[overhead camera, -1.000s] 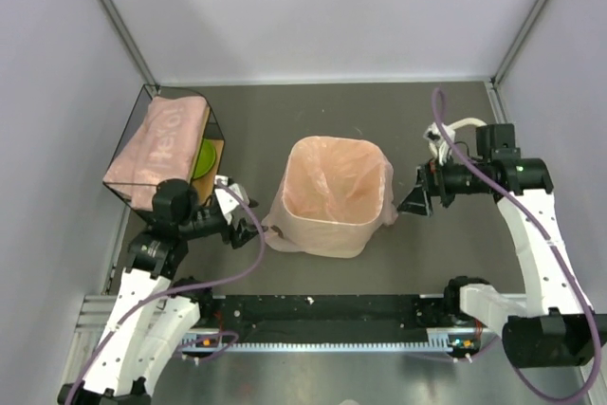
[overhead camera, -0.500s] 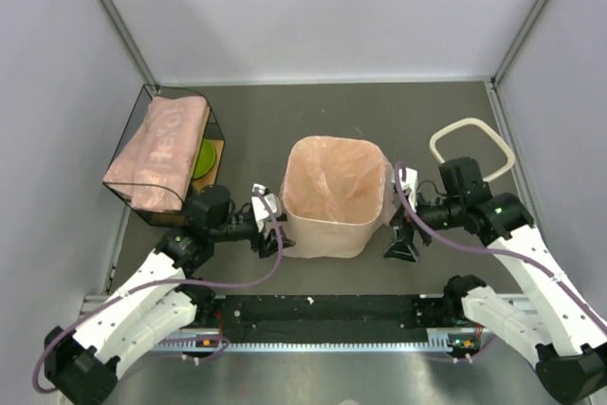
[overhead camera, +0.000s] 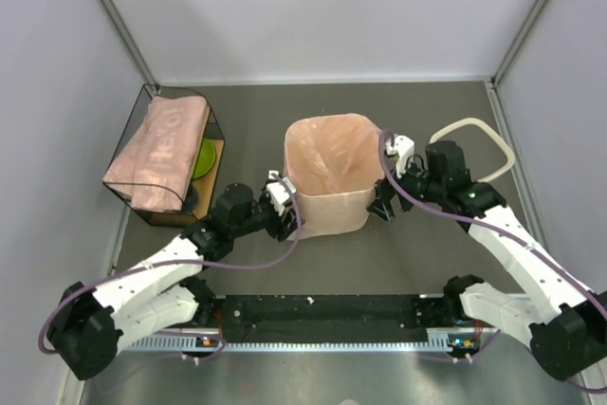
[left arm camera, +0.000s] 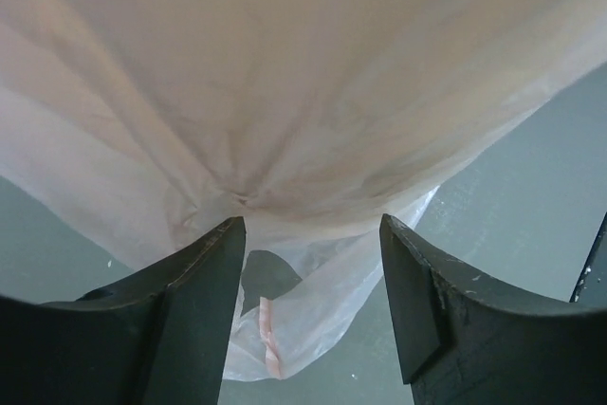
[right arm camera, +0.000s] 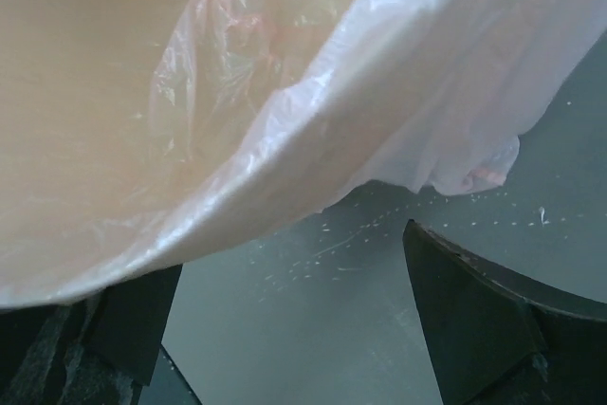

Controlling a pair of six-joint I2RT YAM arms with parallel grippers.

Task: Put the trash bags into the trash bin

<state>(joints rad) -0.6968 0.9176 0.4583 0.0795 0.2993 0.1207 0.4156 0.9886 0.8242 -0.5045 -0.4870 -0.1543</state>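
Observation:
The cream trash bin (overhead camera: pixel 327 212) stands mid-table with one pale pink trash bag (overhead camera: pixel 327 158) lining it and folded over its rim. My left gripper (overhead camera: pixel 283 215) is at the bin's near-left corner, open; in the left wrist view the bag's film (left arm camera: pixel 285 92) fills the top and a loose flap (left arm camera: pixel 322 301) hangs between my left gripper (left arm camera: pixel 313 272) fingers, unpinched. My right gripper (overhead camera: pixel 384 201) is at the bin's right side, open wide; the right wrist view shows the bag (right arm camera: pixel 190 92) over the rim above my right gripper (right arm camera: pixel 294 301). More folded bags (overhead camera: pixel 156 144) lie at the left.
The folded bags rest on a dark wire-framed box (overhead camera: pixel 213 154) at the back left, with a green object (overhead camera: pixel 206 154) inside. A white loop (overhead camera: pixel 474 121) lies at the back right. Grey walls close in three sides; a black rail (overhead camera: pixel 322 315) runs along the near edge.
Both arms swung in to the bin's sides, the right one from the back right, uncovering the white loop. The bin shifted slightly farther back and the bag's hanging skirt sits tighter.

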